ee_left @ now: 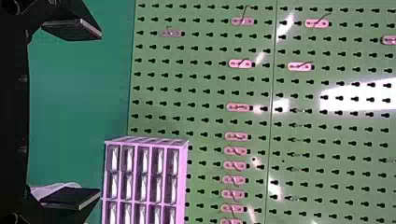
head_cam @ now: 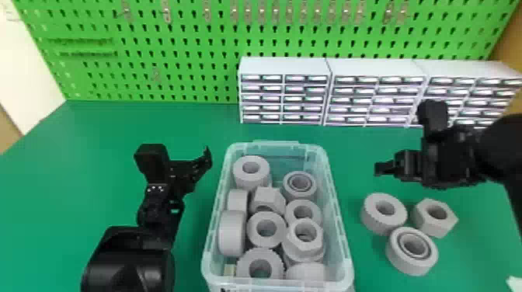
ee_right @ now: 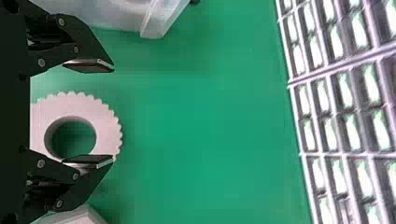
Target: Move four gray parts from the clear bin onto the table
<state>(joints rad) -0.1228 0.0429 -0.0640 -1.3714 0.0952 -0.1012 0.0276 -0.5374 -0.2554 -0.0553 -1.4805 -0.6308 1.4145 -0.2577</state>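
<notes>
The clear bin [head_cam: 337,217] stands mid-table, holding several gray rings, gears and hex nuts, among them a hex nut [head_cam: 305,235] on top of another part. Right of it on the table lie a gray gear [head_cam: 383,213], a gray hex nut [head_cam: 435,217] and a gray bearing-like ring [head_cam: 412,250]. My right gripper [head_cam: 378,169] is over the table just behind these three; in the right wrist view the same gripper [ee_right: 93,112] is open, with the gear [ee_right: 105,126] seen between its fingers. My left gripper [head_cam: 209,157], left of the bin, is open and empty, also in the left wrist view [ee_left: 88,112].
White drawer cabinets [head_cam: 285,66] line the back right of the green table [head_cam: 116,132]. A green pegboard [head_cam: 174,50] with metal hooks rises behind. A pale object [head_cam: 514,284] shows at the front right corner.
</notes>
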